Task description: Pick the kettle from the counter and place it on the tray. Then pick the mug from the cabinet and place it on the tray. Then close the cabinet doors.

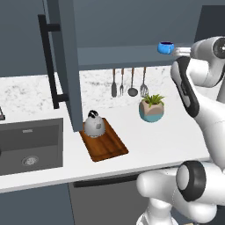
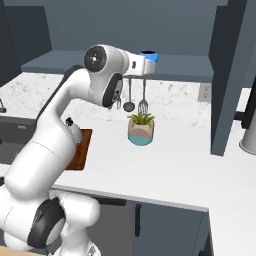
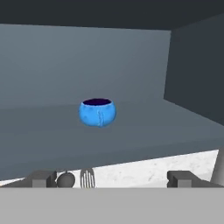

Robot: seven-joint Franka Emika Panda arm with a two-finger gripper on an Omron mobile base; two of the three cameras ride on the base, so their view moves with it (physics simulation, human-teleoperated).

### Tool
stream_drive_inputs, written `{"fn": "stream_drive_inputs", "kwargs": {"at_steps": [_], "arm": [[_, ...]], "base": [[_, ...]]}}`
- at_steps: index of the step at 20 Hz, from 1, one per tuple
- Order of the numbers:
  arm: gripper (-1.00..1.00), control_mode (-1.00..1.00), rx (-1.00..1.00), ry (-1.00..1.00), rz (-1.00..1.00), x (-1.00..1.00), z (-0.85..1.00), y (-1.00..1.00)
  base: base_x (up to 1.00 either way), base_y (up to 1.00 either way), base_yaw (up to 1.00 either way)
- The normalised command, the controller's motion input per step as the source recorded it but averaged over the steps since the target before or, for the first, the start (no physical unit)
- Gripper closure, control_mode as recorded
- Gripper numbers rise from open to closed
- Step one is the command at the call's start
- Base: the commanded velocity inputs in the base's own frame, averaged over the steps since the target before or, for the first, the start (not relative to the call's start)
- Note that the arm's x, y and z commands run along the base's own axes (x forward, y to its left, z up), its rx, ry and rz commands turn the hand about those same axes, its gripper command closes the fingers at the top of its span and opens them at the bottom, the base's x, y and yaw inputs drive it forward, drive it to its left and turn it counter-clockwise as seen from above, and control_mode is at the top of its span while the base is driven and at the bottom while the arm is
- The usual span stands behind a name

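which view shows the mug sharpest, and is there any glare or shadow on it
Hand view: the mug is largest and clearest, evenly lit, no glare, only a faint shadow under it on the cabinet shelf. Left base view: the mug is small and soft-edged. Right base view: partly hidden behind the arm.

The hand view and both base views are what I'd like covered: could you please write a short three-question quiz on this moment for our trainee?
1. True or false: the kettle stands on the tray.
2. Where is the mug? A) in the sink B) on the cabinet shelf C) held in the fingers
3. Fill in: beside the tray on the counter stands a potted ___.

Key: 1 true; 2 B; 3 plant. The gripper is open, short of the mug.
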Motion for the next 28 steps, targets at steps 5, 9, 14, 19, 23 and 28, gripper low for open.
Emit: {"fn": "stream_drive_inputs", "kwargs": {"at_steps": [5,9,14,19,23,28], "arm": [[-1.00,-1.00,0.00,0.00,0.01,0.31,0.03,-0.09],[-1.00,-1.00,0.00,0.00,0.04,0.30,0.00,-0.01],[-1.00,-1.00,0.00,0.00,0.07,0.22,-0.01,0.03],[-1.00,-1.00,-0.06,0.04,0.04,0.28,0.00,0.02],[-1.00,-1.00,-0.09,0.23,0.00,0.34,-0.02,0.06],[-1.00,-1.00,-0.10,0.38,0.06,0.30,-0.15,0.01]], "base": [[0.00,0.00,0.00],[0.00,0.00,0.00],[0.00,0.00,0.00],[0.00,0.00,0.00],[0.00,0.00,0.00],[0.00,0.00,0.00]]}}
